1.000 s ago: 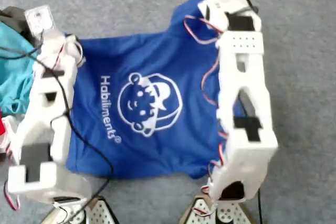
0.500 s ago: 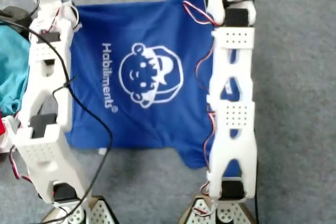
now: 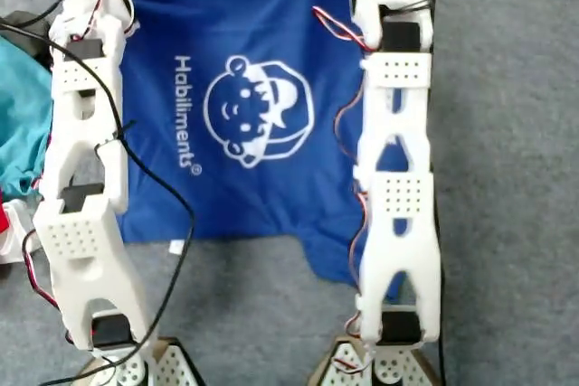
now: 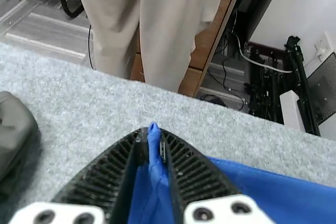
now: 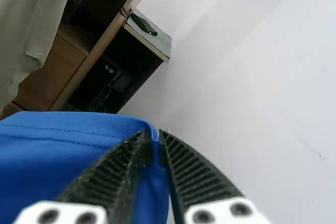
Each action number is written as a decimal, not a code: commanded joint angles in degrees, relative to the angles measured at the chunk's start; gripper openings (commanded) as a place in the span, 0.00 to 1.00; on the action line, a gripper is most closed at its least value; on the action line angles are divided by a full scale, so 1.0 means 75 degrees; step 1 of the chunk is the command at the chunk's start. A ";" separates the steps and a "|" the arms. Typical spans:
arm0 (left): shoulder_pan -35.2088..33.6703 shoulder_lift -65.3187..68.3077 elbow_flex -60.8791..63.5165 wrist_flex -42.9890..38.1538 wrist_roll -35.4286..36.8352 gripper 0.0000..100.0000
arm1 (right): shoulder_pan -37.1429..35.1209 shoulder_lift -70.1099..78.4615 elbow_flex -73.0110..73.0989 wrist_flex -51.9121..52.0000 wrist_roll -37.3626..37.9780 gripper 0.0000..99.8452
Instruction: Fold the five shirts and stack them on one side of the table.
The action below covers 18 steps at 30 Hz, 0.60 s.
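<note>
Pinching the blue shirt (image 3: 244, 133) along its far edge, my left tool (image 4: 152, 129) and right tool (image 5: 156, 132) each clamped cloth; its body lay on the near side of both.

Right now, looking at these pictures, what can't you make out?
- High view: a far corner of the blue shirt runs off the picture's top, and one side lies under the right arm.
- High view: the teal cloth is cut by the picture's edge, so how many garments it is stays unclear.
- Left wrist view: the dark grey thing is cut by the edge and cannot be identified.
- High view: the white tag is too small to read.
</note>
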 commanded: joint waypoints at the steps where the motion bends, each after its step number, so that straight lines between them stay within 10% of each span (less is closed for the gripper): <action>1: 0.0164 -0.0006 -0.0457 0.0035 0.0000 0.02 | 0.0287 -0.0111 -0.0557 0.0738 0.0023 0.01; 18: 0.0141 -0.0545 -0.1547 0.6892 -0.1547 0.02 | 0.0369 -0.1717 -0.0803 0.8463 0.0211 0.01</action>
